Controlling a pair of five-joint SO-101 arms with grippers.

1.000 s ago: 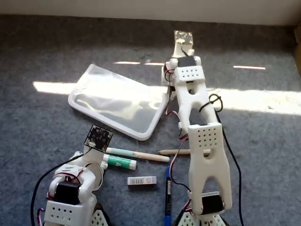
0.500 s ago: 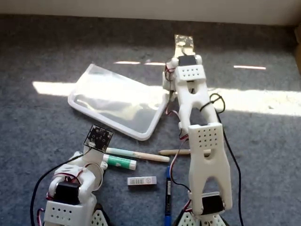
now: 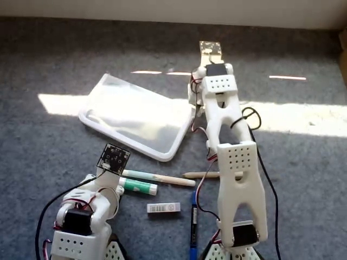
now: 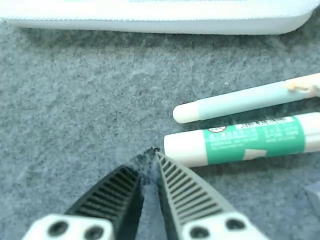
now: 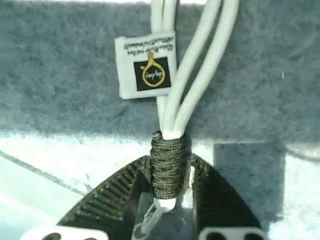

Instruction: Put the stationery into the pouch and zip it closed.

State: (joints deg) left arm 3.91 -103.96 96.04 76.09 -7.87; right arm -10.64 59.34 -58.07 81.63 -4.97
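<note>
**Stationery lies outside the pouch; right pincer grips the zip pull**

Nearest the arm bases, a blue pen [image 3: 193,227] lies on the grey worktop [image 3: 303,179], pointing away from them, with a white eraser [image 3: 164,207] just beside it. Past the eraser lies a green-and-white glue stick [image 4: 240,140], and beside that a pale blue pen [image 4: 240,102]; the two run side by side, close but apart. The left pincer [image 4: 152,152] sits low over the worktop with its tips pressed together on nothing, just beside the glue stick's white end. A wooden pencil [image 3: 201,174] lies across from the pale pen, one end hidden under the right arm [image 3: 233,162].

Farther out, the translucent white pouch [image 3: 135,116] lies flat, apart from every piece of stationery. At its far corner the right pincer [image 5: 169,165] pinches the cord-wrapped zip pull [image 5: 167,150]. White cords [image 5: 192,75] run on from the pull beside a small label [image 5: 146,66].
</note>
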